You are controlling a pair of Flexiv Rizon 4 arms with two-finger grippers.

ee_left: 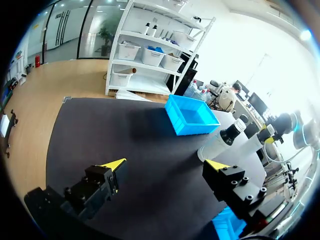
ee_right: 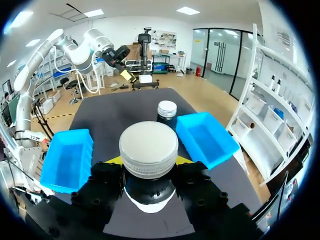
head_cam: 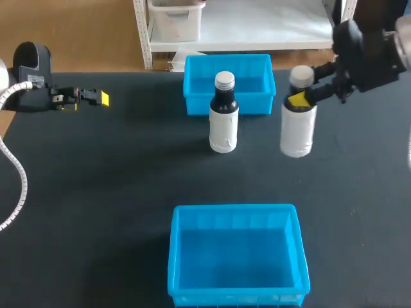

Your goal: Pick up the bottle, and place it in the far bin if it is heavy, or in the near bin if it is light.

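At the far right of the tabletop (head_cam: 96,192): right claw (head_cam: 297,99) clamped on the neck of the bottle (head_cam: 298,131), just under its pale cap. The right wrist view shows a yellow tip on each side of the neck. Base looks slightly raised, though I cannot be sure it has left the surface.

- Second bottle (head_cam: 223,122), dark neck and white label, stands upright and untouched just in front of the far bin (head_cam: 250,106).
- Far bin and near bin (head_cam: 234,208) hold no bottle.
- Left claw (head_cam: 96,97) sits well away at the left edge, fingers apart, holding nothing.

Progress, as I judge it: grasp made, lift at most just begun. Left to do: weigh, choose a bin, carry, release.
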